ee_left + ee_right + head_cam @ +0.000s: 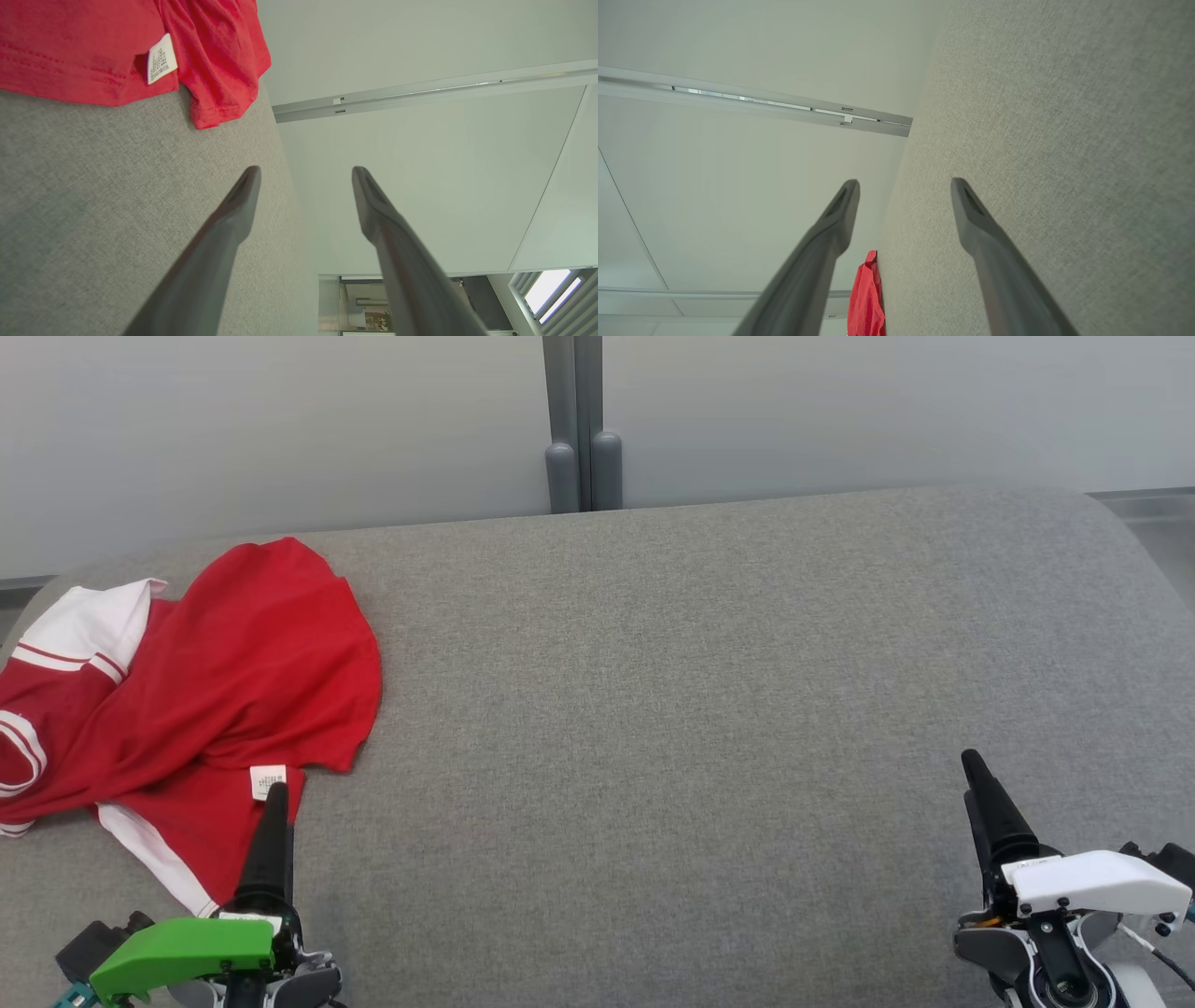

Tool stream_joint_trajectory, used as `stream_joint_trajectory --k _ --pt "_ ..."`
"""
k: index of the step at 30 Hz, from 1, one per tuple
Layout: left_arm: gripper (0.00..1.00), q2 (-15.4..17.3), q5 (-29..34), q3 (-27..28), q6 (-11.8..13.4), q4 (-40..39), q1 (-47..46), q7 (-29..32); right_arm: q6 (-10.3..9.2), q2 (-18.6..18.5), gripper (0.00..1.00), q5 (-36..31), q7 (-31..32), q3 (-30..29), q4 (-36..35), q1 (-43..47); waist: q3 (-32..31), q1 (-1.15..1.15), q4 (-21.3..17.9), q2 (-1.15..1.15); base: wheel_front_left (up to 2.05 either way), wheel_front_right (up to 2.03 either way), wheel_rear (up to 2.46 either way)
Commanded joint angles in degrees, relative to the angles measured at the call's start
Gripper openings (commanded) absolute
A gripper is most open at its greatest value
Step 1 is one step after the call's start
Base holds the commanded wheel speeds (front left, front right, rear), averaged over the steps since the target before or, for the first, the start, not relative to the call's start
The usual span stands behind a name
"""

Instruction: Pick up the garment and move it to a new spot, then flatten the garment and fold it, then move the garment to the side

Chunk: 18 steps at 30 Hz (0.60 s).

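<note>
The garment (pixel 196 700) is a red shirt with white striped trim, lying crumpled at the left end of the grey surface (pixel 672 709); a white label shows on its near hem. My left gripper (pixel 276 788) hovers at the lower left with its fingertip at that hem, over the label. In the left wrist view the gripper (pixel 306 175) is open and empty, the garment (pixel 117 51) ahead to the left. My right gripper (pixel 971 758) stands at the lower right, far from the shirt. It is open (pixel 905 185) with nothing between its fingers, and the garment (pixel 866 298) shows small beyond them.
The grey fabric surface stretches wide between the two grippers. A pale wall with a grey vertical post (pixel 581 425) runs behind the far edge. The surface's rounded corners drop off at the far left and far right.
</note>
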Motion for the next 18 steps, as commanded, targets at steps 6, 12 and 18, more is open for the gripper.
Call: stream_joint_trajectory --k 6,12,18 --pt "1.0 1.5 7.5 -1.2 1.0 -1.6 -1.3 -1.6 0.02 -1.8 1.0 -10.4 -1.6 1.6 -2.5 -1.2 0.0 0.0 0.0 0.0 0.0 0.0 0.0" --pt "1.0 2.0 16.3 -2.5 1.5 -1.7 -1.3 -3.0 0.02 -2.7 1.0 -19.7 -3.0 3.1 -3.7 -1.2 0.0 0.0 0.0 0.0 0.0 0.0 0.0" --pt "1.0 2.2 24.3 -3.8 1.4 -1.2 -1.2 -4.3 0.03 -3.2 1.0 -26.8 -4.4 3.9 -3.7 -1.0 0.0 0.0 0.0 0.0 0.0 0.0 0.0"
